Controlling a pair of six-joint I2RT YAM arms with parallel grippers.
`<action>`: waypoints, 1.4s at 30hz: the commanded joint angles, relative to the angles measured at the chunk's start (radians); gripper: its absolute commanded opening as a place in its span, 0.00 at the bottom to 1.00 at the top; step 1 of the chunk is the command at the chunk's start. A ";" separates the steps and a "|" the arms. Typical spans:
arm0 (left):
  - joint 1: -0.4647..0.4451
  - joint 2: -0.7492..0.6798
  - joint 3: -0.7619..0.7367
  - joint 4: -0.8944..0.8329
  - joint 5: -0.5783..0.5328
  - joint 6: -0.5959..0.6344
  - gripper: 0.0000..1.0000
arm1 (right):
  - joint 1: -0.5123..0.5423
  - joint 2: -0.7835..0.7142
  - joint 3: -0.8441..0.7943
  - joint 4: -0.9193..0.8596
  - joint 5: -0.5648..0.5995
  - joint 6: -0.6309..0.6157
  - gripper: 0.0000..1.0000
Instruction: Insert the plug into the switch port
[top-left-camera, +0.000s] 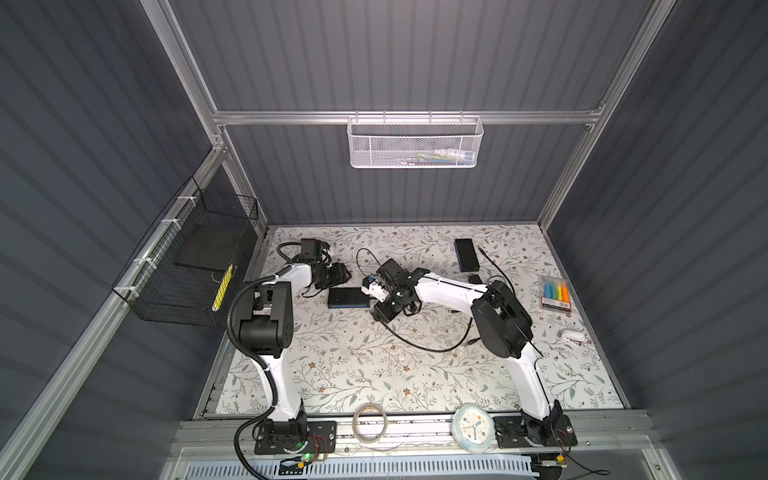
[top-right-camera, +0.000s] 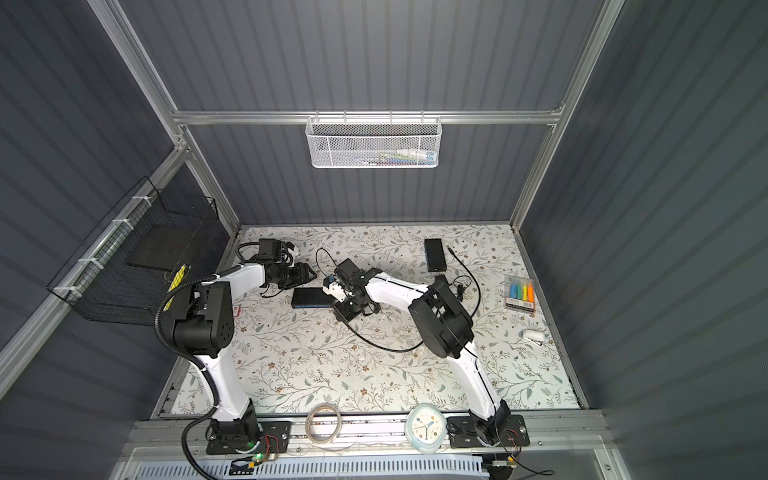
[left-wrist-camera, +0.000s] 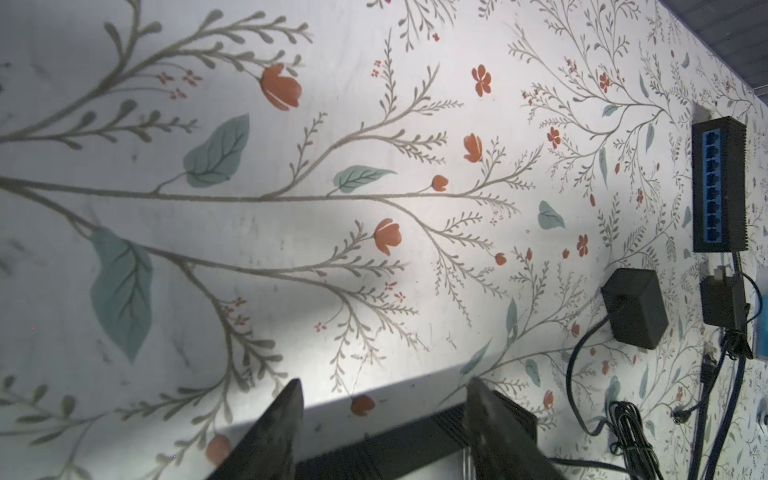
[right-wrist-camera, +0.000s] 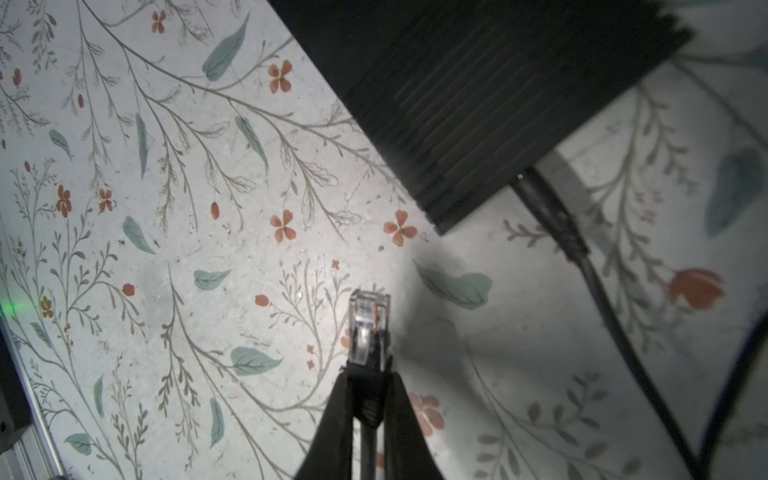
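In both top views the switch (top-left-camera: 348, 297) (top-right-camera: 311, 297) lies flat a little left of the middle of the floral table (top-left-camera: 353, 365), with its blue port strip (top-left-camera: 347, 306) along the lower edge. The right gripper (top-left-camera: 368, 287) (top-right-camera: 332, 287) sits just at the switch's right end and the left gripper (top-left-camera: 337, 276) (top-right-camera: 305, 274) hangs by its upper left corner; the plug is too small to pick out there. A second switch (top-left-camera: 467, 254) lies well apart in the upper right, a pack of highlighters (top-left-camera: 555, 293) near the right edge and a clock (top-left-camera: 473, 426) on the rail at the bottom. In the left wrist view the left gripper (left-wrist-camera: 385, 381) has two dark fingers (left-wrist-camera: 286, 424) rising from the bottom edge, spread wide with nothing pinched between them. The ribbed black body of the switch (left-wrist-camera: 395, 444) crosses the bottom of the frame behind them; whether a finger touches it cannot be told. At the right edge stands the second switch (left-wrist-camera: 719, 187), with a black power adapter (left-wrist-camera: 633, 313) just below it. In the right wrist view the right gripper (right-wrist-camera: 368, 374) comes up from bottom centre, its fingers (right-wrist-camera: 332, 415) pressed in on the black boot of the plug (right-wrist-camera: 370, 324), whose clear tip points up the frame over bare table. The switch (right-wrist-camera: 478, 104) fills the upper right, apart from the plug, and a black cable (right-wrist-camera: 582, 257) runs from its lower corner toward the lower right.
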 joint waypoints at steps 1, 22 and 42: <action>-0.005 0.015 -0.005 0.000 0.027 0.018 0.63 | 0.030 0.021 0.064 0.008 -0.041 -0.003 0.00; -0.005 -0.074 -0.115 -0.006 0.048 -0.012 0.59 | -0.024 0.168 0.268 -0.053 0.004 -0.075 0.00; -0.005 -0.080 -0.069 0.015 0.036 -0.020 0.57 | -0.024 0.129 0.258 -0.188 0.112 -0.044 0.00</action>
